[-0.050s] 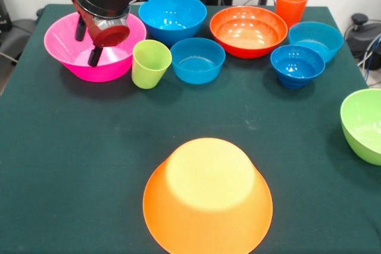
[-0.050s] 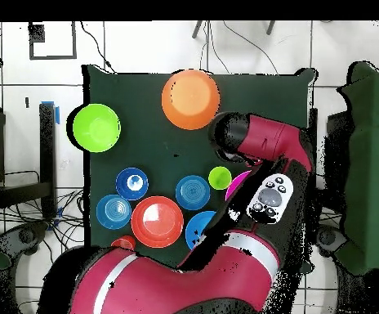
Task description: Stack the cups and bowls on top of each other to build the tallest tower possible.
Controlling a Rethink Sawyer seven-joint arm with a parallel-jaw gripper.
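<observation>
Base bowl: large light-orange bowl upside down on the green bench, rim on the cloth, flat bottom up, alone at the near edge; nothing rests on it
Pink bowl: large pink bowl upright, mouth up, at the far left in the front view
Gripper: gripper hangs over the pink bowl, its two dark fingers pointing down into the mouth, spread apart and holding nothing
Green cup: lime cup upright, long axis vertical, wide mouth up, just beside the pink bowl
Orange cup: ribbed orange cup upright at the far edge, behind the red-orange bowl
Blue bowls: medium blue bowl at the back; three small blue bowls, all mouth up
Green bowl: lime-green bowl upright at the right edge, well apart from the rest
</observation>
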